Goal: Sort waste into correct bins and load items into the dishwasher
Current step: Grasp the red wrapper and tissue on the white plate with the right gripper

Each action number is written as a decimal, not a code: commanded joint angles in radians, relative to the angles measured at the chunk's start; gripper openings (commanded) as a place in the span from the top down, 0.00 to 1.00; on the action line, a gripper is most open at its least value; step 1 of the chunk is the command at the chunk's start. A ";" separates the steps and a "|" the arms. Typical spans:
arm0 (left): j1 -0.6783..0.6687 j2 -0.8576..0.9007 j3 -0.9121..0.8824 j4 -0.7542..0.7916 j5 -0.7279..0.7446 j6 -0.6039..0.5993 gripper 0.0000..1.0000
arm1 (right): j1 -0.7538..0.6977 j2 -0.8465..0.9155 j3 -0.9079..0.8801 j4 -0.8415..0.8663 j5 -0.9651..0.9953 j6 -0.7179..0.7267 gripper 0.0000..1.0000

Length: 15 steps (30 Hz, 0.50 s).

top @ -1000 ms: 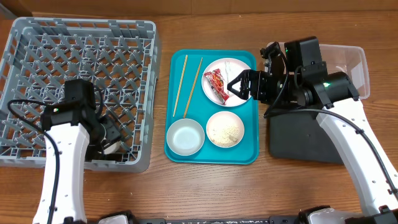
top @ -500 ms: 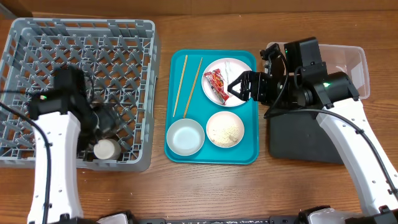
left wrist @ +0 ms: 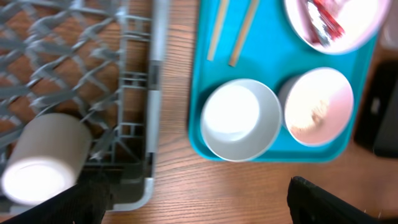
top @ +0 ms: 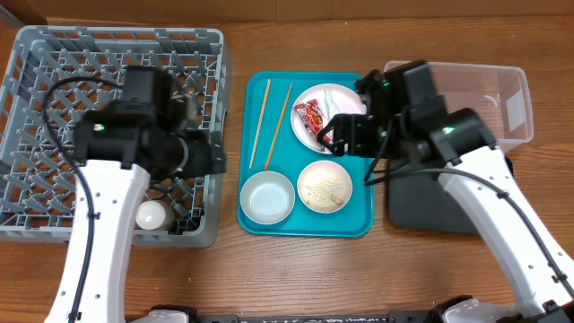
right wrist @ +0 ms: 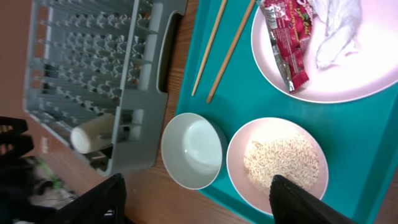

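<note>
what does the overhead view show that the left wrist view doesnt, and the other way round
Only overhead: the clear plastic rectangular tub and the right gripper. Only left wrist: the left gripper's own dark fingertips, wide apart with nothing between. Both: the flat teal tray, the empty small round white bowl, two wooden chopsticks, and a pale cup lying on its side in the square grey plastic dish rack.

— Is anything smearing?
— The left wrist view is blurring all over, the grey rack point(left wrist: 155, 93) worst.
— And the light?
— It is falling evenly from above, casting soft shadows; the white plate point(right wrist: 348, 81) is glaring pink in the right wrist view.
</note>
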 commanded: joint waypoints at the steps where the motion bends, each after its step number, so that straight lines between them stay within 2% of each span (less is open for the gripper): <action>1: -0.056 -0.055 0.029 0.024 0.024 0.059 0.08 | 0.074 0.037 0.009 0.039 0.261 -0.012 0.34; 3: -0.074 -0.113 0.041 0.060 0.024 0.061 0.07 | 0.100 0.102 0.010 0.100 0.328 -0.064 0.34; 6: -0.074 -0.193 0.055 0.092 0.026 0.061 0.07 | 0.093 0.199 0.016 0.169 0.328 -0.085 0.39; 8: -0.074 -0.246 0.061 0.109 0.026 0.061 0.07 | 0.086 0.268 0.034 0.197 0.331 -0.113 0.39; 11: -0.074 -0.337 0.062 0.137 0.022 0.061 0.00 | 0.084 0.395 0.099 0.204 0.332 -0.146 0.40; 15: -0.074 -0.436 0.062 0.151 0.011 0.061 0.00 | 0.082 0.552 0.167 0.234 0.391 -0.153 0.39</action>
